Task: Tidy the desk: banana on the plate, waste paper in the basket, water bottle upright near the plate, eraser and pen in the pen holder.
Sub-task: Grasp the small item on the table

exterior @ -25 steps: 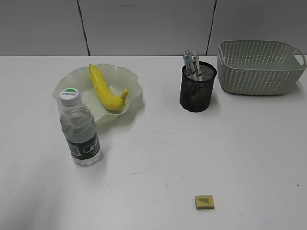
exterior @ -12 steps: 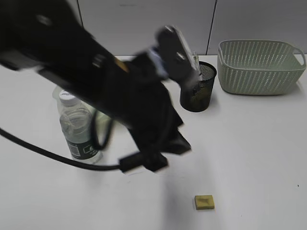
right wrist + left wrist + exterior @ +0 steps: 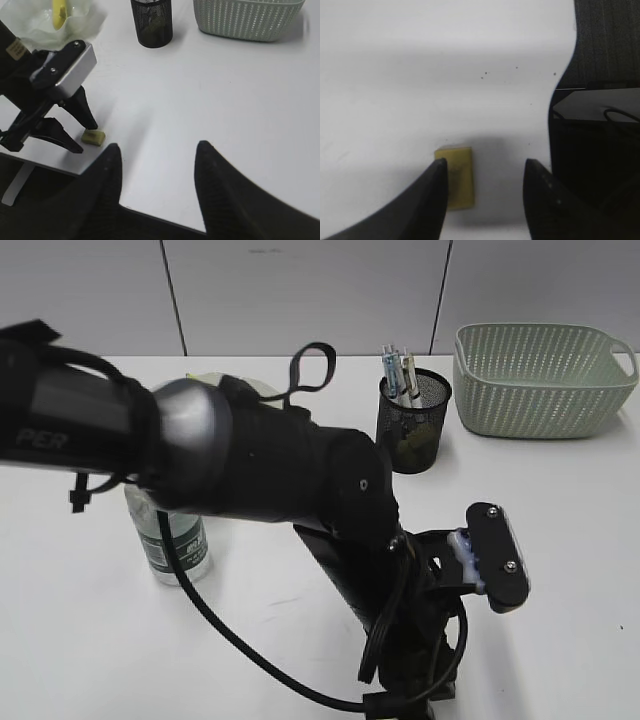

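Externally, the left arm is seen stretched low over the table [image 3: 560, 540], hiding the eraser.

Left wrist: left tool [image 3: 485, 187] spread, eraser [image 3: 455, 175] touching one finger, off-centre.

Right wrist: right tool [image 3: 157, 170] spread, empty, held clear; pen holder [image 3: 151, 22] far.

The small square yellow eraser [image 3: 454, 176] lies flat near the white desk's [image 3: 445, 75] front edge; the black mesh pen holder [image 3: 413, 421] holds pens upright beside the empty grey-green woven basket [image 3: 543, 378].
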`<state>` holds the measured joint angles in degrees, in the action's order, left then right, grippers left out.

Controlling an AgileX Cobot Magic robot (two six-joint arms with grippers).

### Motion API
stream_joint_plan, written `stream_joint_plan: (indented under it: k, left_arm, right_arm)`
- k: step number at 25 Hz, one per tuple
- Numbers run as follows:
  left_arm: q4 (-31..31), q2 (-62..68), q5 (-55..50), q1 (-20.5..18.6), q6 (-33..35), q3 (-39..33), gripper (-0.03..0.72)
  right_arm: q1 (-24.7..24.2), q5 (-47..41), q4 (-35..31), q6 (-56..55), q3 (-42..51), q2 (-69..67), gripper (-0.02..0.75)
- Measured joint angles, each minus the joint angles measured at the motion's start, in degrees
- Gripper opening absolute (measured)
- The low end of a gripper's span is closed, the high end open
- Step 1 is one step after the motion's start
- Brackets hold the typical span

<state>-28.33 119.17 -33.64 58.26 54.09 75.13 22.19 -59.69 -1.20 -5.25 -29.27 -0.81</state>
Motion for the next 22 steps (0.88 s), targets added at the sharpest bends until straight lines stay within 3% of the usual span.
stream_joint_plan:
  k: [11, 14, 17, 22]
  left_arm:
    - [0.11, 4.1, 6.31, 0.01, -0.14, 0.29, 0.365]
    - [0.68, 4.1, 6.86, 0.01, -0.14, 0.29, 0.274]
    - [1.2, 3.87, 7.76, 0.01, -0.17, 0.29, 0.09]
    - [1.07, -1.88, 15.45, -1.4, -2.64, 2.83, 0.095]
  right_arm:
    - [0.0, -0.01, 0.02, -0.06, 0.0, 0.0, 0.383]
    - [0.0, -0.01, 0.02, -0.06, 0.0, 0.0, 0.383]
    - [0.0, -0.01, 0.07, -0.08, 0.0, 0.0, 0.383]
    - [0.0, -0.01, 0.07, -0.13, 0.0, 0.0, 0.383]
